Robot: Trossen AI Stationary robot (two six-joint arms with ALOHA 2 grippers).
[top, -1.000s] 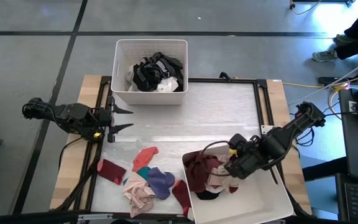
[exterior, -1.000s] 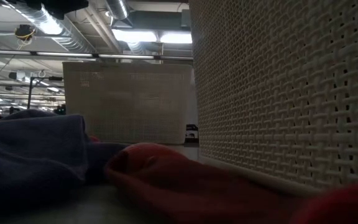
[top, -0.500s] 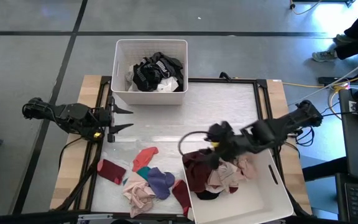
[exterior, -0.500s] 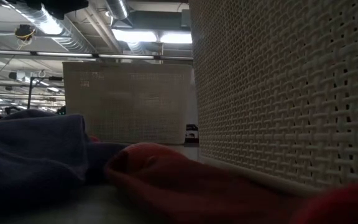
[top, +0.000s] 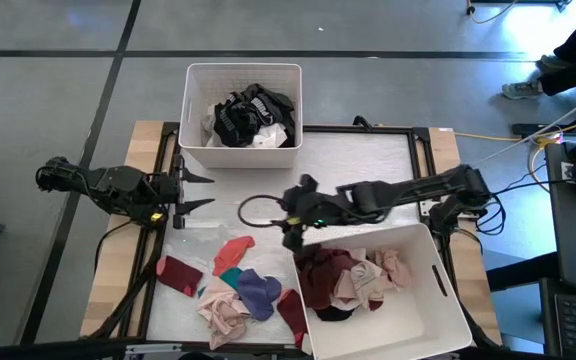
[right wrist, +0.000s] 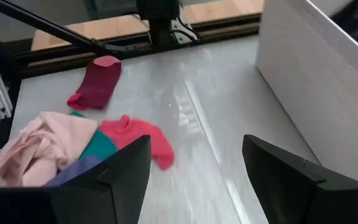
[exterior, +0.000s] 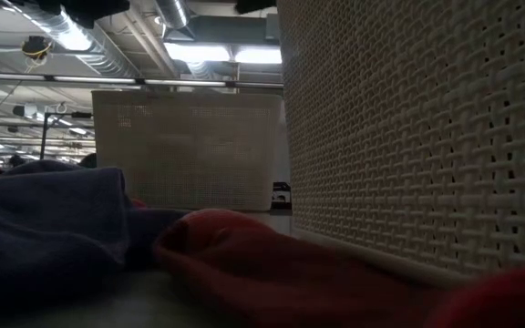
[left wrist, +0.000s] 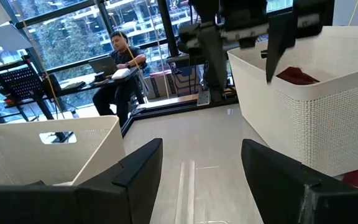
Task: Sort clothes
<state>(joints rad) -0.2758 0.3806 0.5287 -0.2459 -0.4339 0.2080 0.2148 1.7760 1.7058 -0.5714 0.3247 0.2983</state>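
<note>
Loose clothes lie on the table near its front left: a red piece [top: 232, 252] [right wrist: 135, 138], a maroon one [top: 179, 273] [right wrist: 96, 84], a pink bundle [top: 223, 315] [right wrist: 36, 143], teal [right wrist: 98, 149] and purple [top: 258, 292] pieces. Maroon and pink clothes [top: 353, 280] fill the near white bin [top: 438, 300]. Black and white ones [top: 248, 115] fill the far bin [top: 196, 110]. My right gripper [top: 290, 232] [right wrist: 194, 180] hovers open over the table's middle, just right of the red piece, holding nothing. My left gripper [top: 196, 190] [left wrist: 201, 180] waits open at the left edge.
The far bin's wall [right wrist: 316, 81] stands close on the right gripper's right side. Bare tabletop [top: 358, 170] lies between the two bins. A black frame rail [top: 423, 170] runs round the table. A person sits in the room beyond [left wrist: 120, 68].
My right gripper has come up out of the near bin and swung toward the table's left, past the bin's left wall, to the middle of the table. It has turned about as it went and now points slanting down at the loose clothes.
</note>
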